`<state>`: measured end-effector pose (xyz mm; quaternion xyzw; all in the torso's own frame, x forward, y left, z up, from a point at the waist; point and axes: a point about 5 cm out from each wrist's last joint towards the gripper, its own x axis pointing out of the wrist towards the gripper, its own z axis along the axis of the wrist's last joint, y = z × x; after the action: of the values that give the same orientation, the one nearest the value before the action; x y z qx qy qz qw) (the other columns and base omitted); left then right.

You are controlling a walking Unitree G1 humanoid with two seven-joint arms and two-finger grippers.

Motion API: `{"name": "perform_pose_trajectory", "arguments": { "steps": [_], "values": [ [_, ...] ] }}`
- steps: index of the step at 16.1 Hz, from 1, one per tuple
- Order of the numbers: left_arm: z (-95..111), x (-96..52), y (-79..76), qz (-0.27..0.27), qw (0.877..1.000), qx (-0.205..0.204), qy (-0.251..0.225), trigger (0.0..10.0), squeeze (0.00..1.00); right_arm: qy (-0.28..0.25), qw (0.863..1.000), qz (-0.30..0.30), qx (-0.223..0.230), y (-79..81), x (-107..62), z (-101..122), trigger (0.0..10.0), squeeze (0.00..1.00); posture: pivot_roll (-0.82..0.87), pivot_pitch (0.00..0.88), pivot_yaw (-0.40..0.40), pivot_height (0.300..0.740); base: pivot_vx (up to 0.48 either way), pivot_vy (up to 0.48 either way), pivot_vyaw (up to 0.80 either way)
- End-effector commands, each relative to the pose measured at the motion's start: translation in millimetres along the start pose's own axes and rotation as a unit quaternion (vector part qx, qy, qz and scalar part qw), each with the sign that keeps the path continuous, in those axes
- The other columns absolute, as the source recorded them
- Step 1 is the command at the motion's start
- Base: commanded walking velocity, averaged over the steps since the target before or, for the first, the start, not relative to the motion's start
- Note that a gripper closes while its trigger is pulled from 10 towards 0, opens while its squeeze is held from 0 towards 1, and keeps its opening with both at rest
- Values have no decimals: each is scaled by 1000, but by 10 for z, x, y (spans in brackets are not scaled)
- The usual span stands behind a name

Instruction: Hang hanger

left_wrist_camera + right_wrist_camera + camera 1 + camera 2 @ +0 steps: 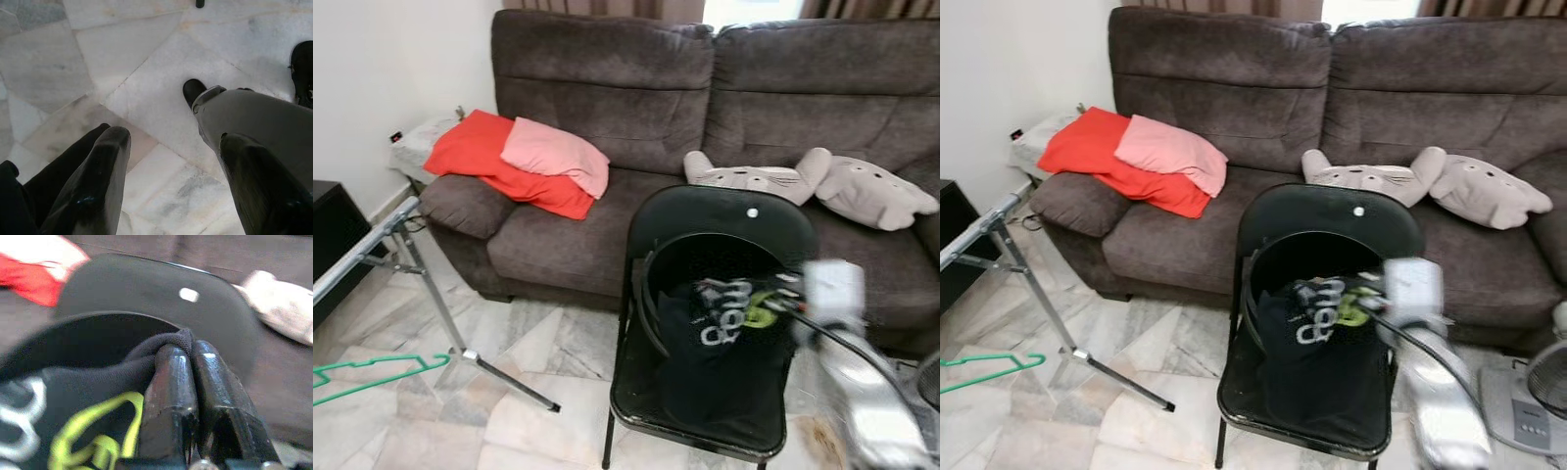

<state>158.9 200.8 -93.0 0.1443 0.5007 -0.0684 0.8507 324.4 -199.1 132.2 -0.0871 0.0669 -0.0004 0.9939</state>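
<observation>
A black shirt (715, 362) with white and yellow-green print lies on a black folding chair (724, 211). My right gripper (190, 347) is shut on a fold of the shirt's black cloth near the chair back; its blurred arm (847, 382) reaches in from the lower right. The rim of a black round tub on the chair runs along the shirt's left side. A green hanger (372, 372) shows at the lower left, below a metal rack (372, 240). My left gripper (173, 142) is open and points down at the marble floor.
A brown sofa (607, 88) behind the chair holds red and pink cloths (519, 157) and two grey plush cushions (803, 181). The rack's legs (499, 377) spread across the floor at left. A fan (1538, 392) stands at right. A grey leg with a black foot (244, 122) is beside my left gripper.
</observation>
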Motion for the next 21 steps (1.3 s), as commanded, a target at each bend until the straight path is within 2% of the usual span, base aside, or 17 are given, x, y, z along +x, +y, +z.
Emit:
{"name": "perform_pose_trajectory", "arguments": {
  "steps": [1, 4, 6, 8, 11, 13, 14, 18, 20, 21],
  "values": [
    [-58, -8, 14, 6, 1000, -5, 11, 10000, 0, 6, 999, 51, -9, 205, 118, 17, 0, 0, -39, 61, 23, 740, 0, 0, 0],
    [-63, -9, 12, 8, 1000, -8, 11, 10000, 0, 15, 988, 150, -27, 554, 289, 58, 0, 0, -23, 63, 19, 740, 0, 0, 0],
    [-66, -10, 12, 9, 1000, -9, 11, 10000, 0, 34, 983, 176, -43, 657, 339, 36, 0, 0, -15, 67, 16, 740, 0, 0, 0],
    [-71, -10, 14, 11, 1000, -10, 13, 10000, 0, 52, 970, 228, -69, 812, 354, -23, 0, 0, -12, 69, 14, 740, 0, 0, 0],
    [-72, -10, 11, 11, 1000, -9, 15, 10000, 0, 84, 954, 267, -111, 890, 288, -219, 0, 0, -12, 74, 15, 740, 0, 0, 0],
    [-67, -9, 12, 11, 1000, -8, 15, 10000, 0, 111, 932, 298, -175, 928, 230, -391, 0, 0, -11, 73, 15, 740, 0, 0, 0],
    [-66, -9, 15, 12, 1000, -8, 14, 10000, 0, 114, 927, 302, -190, 937, 224, -421, 0, 0, -12, 73, 14, 740, 0, 0, 0],
    [-63, -9, 23, 12, 1000, -8, 14, 10000, 0, 123, 927, 306, -180, 1040, 199, -506, 0, 0, -4, 69, 12, 740, 0, 0, 0],
    [-65, -9, 23, 14, 1000, -8, 15, 10000, 0, 115, 937, 291, -156, 1061, 206, -494, 0, 0, -4, 68, 10, 740, 0, 0, 0],
    [-66, -9, 22, 14, 1000, -9, 15, 10000, 0, 91, 954, 268, -103, 1036, 224, -427, 0, 0, -3, 65, 7, 740, 0, 0, 0]
  ]
}}
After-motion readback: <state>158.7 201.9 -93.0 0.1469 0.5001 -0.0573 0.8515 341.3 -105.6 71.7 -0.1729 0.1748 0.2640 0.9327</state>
